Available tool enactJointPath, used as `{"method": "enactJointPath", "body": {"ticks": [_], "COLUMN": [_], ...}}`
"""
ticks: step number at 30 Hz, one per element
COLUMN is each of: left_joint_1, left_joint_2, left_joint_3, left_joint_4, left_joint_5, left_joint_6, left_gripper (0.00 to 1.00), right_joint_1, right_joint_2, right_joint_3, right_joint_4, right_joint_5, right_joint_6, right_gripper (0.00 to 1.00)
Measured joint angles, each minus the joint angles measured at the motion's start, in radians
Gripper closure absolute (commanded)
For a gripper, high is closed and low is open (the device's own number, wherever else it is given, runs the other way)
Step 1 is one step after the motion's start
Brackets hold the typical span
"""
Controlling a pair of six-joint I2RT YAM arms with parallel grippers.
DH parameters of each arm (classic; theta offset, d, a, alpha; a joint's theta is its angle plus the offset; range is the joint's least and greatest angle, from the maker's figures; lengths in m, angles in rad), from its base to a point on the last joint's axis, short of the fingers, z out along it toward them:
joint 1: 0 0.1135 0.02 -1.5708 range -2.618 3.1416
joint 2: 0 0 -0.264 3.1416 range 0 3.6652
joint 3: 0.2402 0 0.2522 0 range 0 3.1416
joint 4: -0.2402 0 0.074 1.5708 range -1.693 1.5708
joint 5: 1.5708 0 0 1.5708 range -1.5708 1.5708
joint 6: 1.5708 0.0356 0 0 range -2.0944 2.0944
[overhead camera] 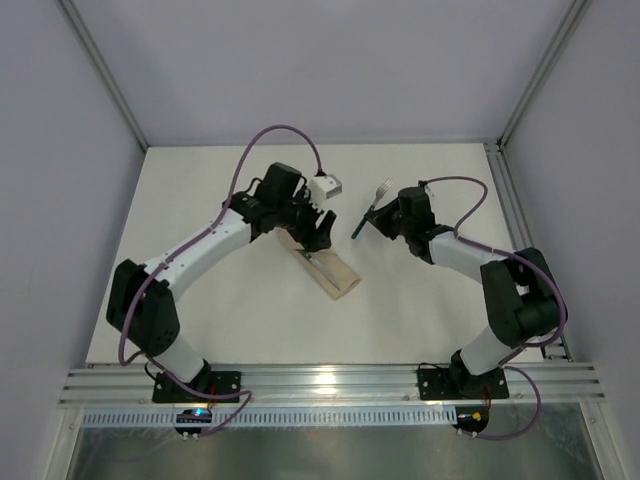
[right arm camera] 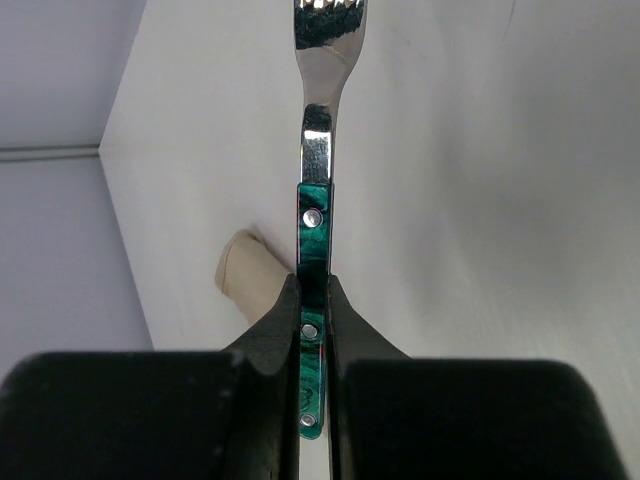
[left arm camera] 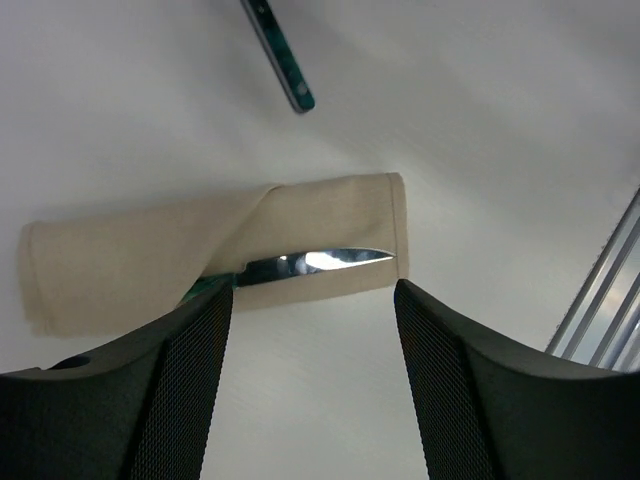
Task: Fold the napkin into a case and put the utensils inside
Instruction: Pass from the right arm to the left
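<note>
You had one cloth case [overhead camera: 335, 278]; you had one knife [left arm camera: 315, 263] and one fork [overhead camera: 378, 190], so two utensils in all; you had two arms, the left arm [overhead camera: 205, 245] and the right arm [overhead camera: 470, 262]; each arm had one gripper, the left gripper [overhead camera: 320, 236] and the right gripper [overhead camera: 372, 222]; you had one table [overhead camera: 200, 190].

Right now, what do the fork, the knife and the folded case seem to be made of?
The fork: polished metal neck and tines, mirror-like reflections; handle looks like glossy marbled green plastic or resin, with silver rivets. The knife: blade of the same bright metal, probably steel, by its sharp highlight. The case: matte beige cloth, soft rounded folds.
</note>
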Motion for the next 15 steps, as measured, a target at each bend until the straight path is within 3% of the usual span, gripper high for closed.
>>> {"method": "enactJointPath", "body": {"ticks": [5,8,15], "left_joint_1": [-0.043,-0.039,-0.036], "left_joint_2": [0.144,0.199,0.223], "left_joint_3": [0.040,0.040,0.049], "left_joint_4": [0.074,0.098,0.128], "left_joint_5": [0.035,0.042,0.043], "left_joint_6": [-0.065,-0.102,-0.148], "left_gripper": [0.32,0.37,0.44], "right_joint_1": [0.076,0.117,0.174], "right_joint_2": [-0.063,-0.114,-0.164], "right_joint_3": [-0.091,-0.109,-0.110], "right_joint_4": [0.071,0.082,0.132], "right_joint_5": [0.019,0.041,0.050], "right_joint_6": [0.085,0.107,0.126], "right_gripper": [0.96,0.96,0.96]}}
